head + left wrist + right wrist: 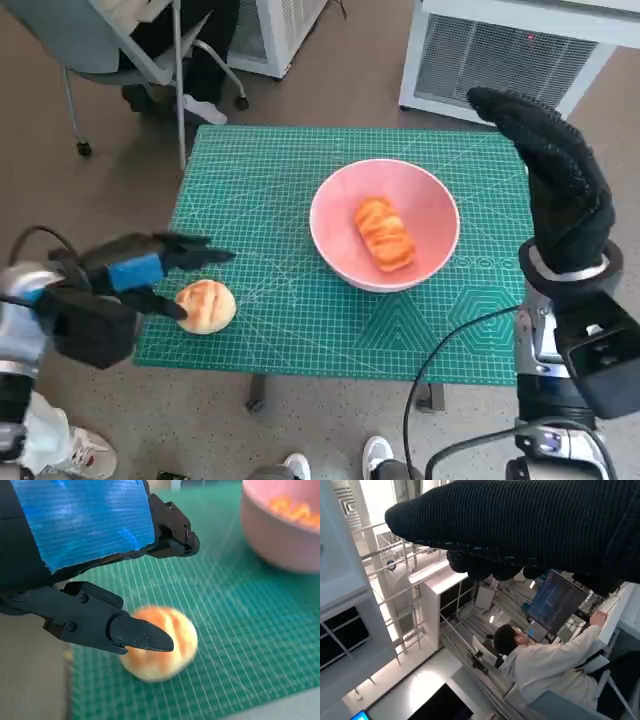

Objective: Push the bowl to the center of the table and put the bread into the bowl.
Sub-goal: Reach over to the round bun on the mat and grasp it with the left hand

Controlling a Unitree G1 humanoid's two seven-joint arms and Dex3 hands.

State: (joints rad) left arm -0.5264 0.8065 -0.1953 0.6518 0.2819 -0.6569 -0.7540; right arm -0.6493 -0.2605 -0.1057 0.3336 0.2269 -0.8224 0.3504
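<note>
— Bread first: where are we seeing it?

— We are seeing two pieces. A long glazed bread (384, 233) is lying inside the pink bowl (430, 195), and a round bun (206, 305) is sitting on the green cutting mat (300, 330) near the front left corner of the bench (258, 385).

— And the bowl itself?

— We are finding it standing upright on the mat, a little right of the middle, well apart from the bun.

— What is the left robot hand (125, 285) doing?

— We are watching it hover at the bun. Its fingers are spread, one reaching out above the bun and another lying against the bun's near side. In the left wrist view that lower finger (135, 632) is crossing in front of the bun (165, 655), which is blurred, while the upper one (172, 532) is staying clear of it. We are reading the hand as open around the bun, not yet gripping it; whether the lower finger is actually touching, we cannot tell.

— And the right robot hand (555, 180)?

— We are seeing it raised at the right edge of the bench, fingers together and pointing up and away, holding nothing. It is apart from the bowl.

— Anything around?

— We are noticing a chair (130, 50) beyond the far left corner, a white unit with a grille (510, 50) beyond the far right, and in the right wrist view a person (545, 665) sitting at a monitor (555, 602).
</note>
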